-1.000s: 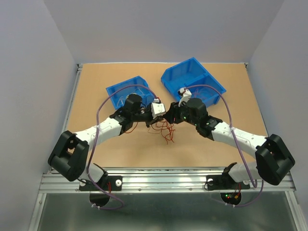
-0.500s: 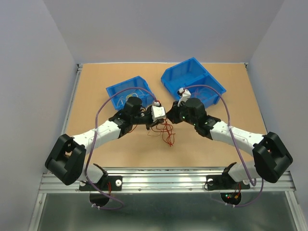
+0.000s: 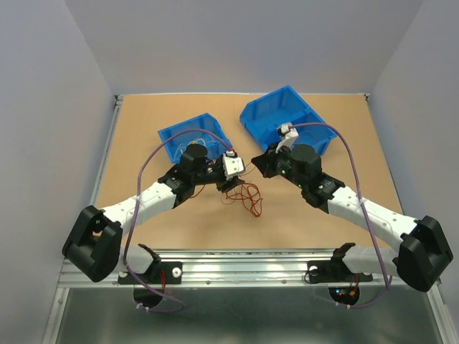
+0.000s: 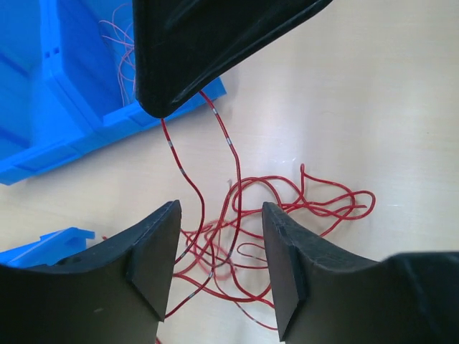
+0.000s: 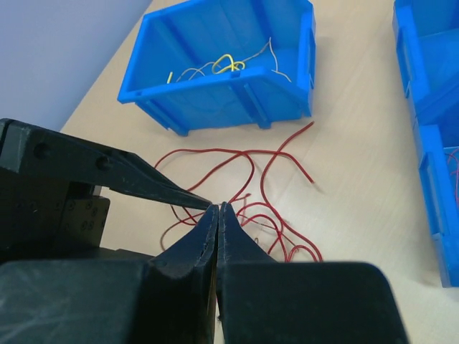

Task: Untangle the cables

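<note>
The red cables (image 3: 249, 195) lie in a loose tangle on the tan table, just in front of both grippers. My left gripper (image 4: 221, 251) hangs open over the tangle (image 4: 287, 204), its fingers (image 4: 154, 258) either side of it and gripping nothing. My right gripper (image 5: 217, 209) is shut, and in the left wrist view two red strands (image 4: 188, 179) run up from the tangle into its tip (image 4: 163, 107). In the top view the left gripper (image 3: 232, 183) and the right gripper (image 3: 256, 163) stand close together above the cables. Yellow cables (image 5: 226, 64) lie in a blue bin.
A small blue bin (image 3: 188, 133) sits behind the left gripper, and in the right wrist view it (image 5: 215, 100) lies beyond the tangle. A larger two-part blue bin (image 3: 287, 118) stands at the back right. Purple arm cords (image 3: 154, 161) arch over both arms.
My left gripper has opened. My right gripper has shut on red strands and drawn back to the right and up, and the tangle has shifted slightly.
</note>
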Action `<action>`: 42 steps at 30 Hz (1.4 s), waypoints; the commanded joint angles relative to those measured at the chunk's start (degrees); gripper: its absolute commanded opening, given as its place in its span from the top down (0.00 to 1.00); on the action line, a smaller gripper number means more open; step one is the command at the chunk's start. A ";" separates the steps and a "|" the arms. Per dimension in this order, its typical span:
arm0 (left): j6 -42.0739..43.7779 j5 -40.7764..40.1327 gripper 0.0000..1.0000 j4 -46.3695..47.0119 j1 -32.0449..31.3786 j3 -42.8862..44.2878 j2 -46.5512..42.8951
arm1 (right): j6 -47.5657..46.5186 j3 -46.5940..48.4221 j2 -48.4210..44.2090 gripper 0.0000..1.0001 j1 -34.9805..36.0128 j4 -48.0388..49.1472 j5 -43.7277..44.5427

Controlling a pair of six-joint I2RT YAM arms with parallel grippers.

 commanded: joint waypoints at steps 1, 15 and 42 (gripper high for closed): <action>-0.53 -1.13 0.40 3.51 -0.01 -1.12 -2.44 | -1.47 -0.69 -2.15 0.99 -0.02 2.49 1.38; -5.01 0.78 0.23 6.94 1.13 -3.23 -7.36 | 0.19 -5.18 -10.76 1.00 -0.02 4.95 12.78; -22.94 -8.52 0.02 20.48 16.34 -7.46 -14.67 | -9.47 39.37 9.87 0.99 -0.55 2.93 21.33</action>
